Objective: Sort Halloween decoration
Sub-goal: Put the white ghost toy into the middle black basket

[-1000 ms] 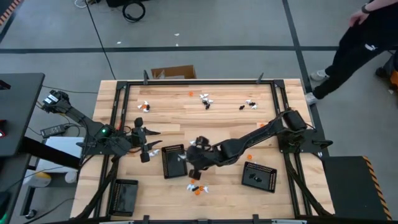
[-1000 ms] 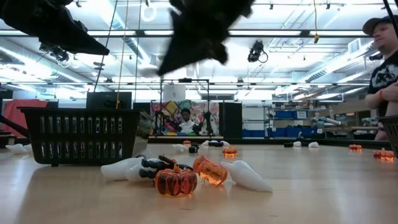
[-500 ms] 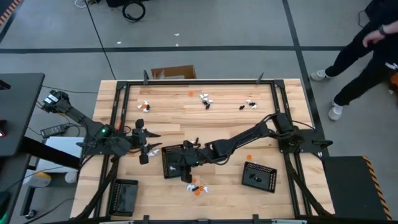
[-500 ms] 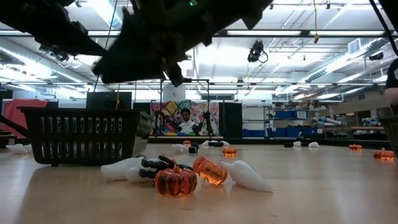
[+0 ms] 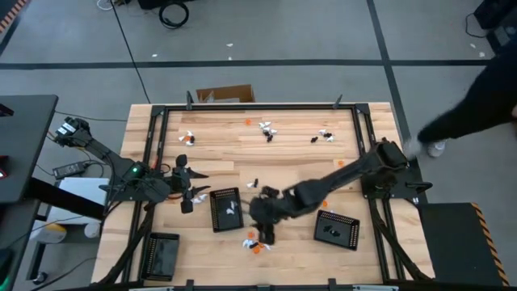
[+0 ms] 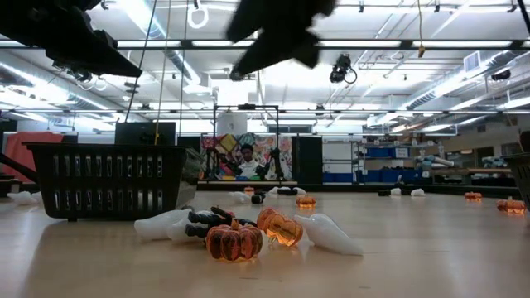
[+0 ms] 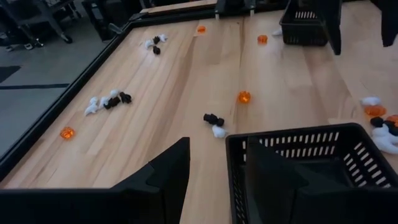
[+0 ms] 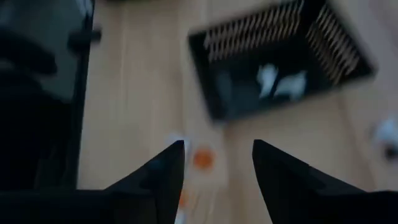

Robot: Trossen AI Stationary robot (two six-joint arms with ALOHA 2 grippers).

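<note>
High view: right gripper [image 5: 262, 217] sits above the table's near-middle, just right of the middle black tray [image 5: 225, 209] and above a small near-edge cluster of Halloween decoration [image 5: 256, 242]. Right wrist view shows its two fingers [image 8: 163, 177] spread apart with nothing between them; below lie the wood, an orange piece [image 8: 202, 158] and the tray with two white pieces [image 8: 283, 81] inside. Left gripper [image 5: 191, 192] hovers at the tray's left side; in the left wrist view its fingers [image 7: 168, 177] stand apart, empty, straddling the tray's rim [image 7: 292, 135]

Decoration is scattered: clusters of white, black and orange pieces along the far side [image 5: 266, 129], one orange piece [image 5: 324, 204] mid-table beside the right arm, another near its base. Low view shows the near cluster up close: two orange pumpkins [image 6: 234, 241], white pieces [image 6: 330, 233] and a black one touching in a heap. Second tray [image 5: 337, 229] sits right of it with a dark piece inside; third tray [image 5: 163, 255] at the near left corner
</note>
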